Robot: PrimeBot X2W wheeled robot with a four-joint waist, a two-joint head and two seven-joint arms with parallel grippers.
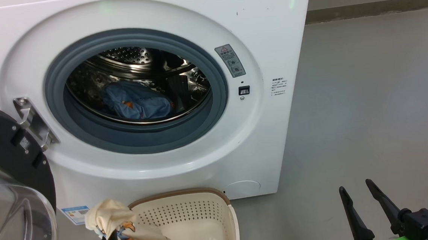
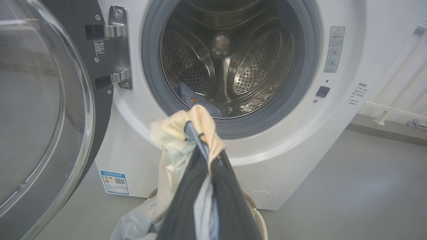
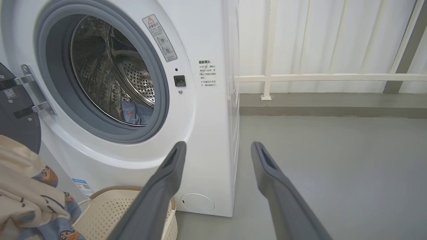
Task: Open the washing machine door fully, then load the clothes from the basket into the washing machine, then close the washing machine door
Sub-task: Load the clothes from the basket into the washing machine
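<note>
Left gripper: clenched on a cream garment from the clothes. Fabric bunched over the fingertips and trailing down past both fingers toward the basket beneath them. Holds the bundle above the basket's brown rim, short of the washing machine.

Ahead of the left fingertips: lower lip of the grey gasket, then the perforated steel drum. Mouth wide and unobstructed. Blue garment low in the drum, just beyond the gasket's inner edge.

To the left of those fingers: washing machine door swung open, glass bowl bulging outward. Black rim edge near the hanging fabric but apart from it. Metal hinge between door and gasket.

Right gripper: released, fingers spread wide, nothing between them. Beyond the gap between the fingertips: the machine's front right corner edge and bare grey floor. To the right of the fingers: open floor up to a white railing along the wall, plenty of room.

To the left of the right gripper's fingers: basket rim low down, well apart from them in the head view. Basket itself just before the machine's lower front; cannot tell whether touching it. Blue label sticker beside the basket's far left corner.
</note>
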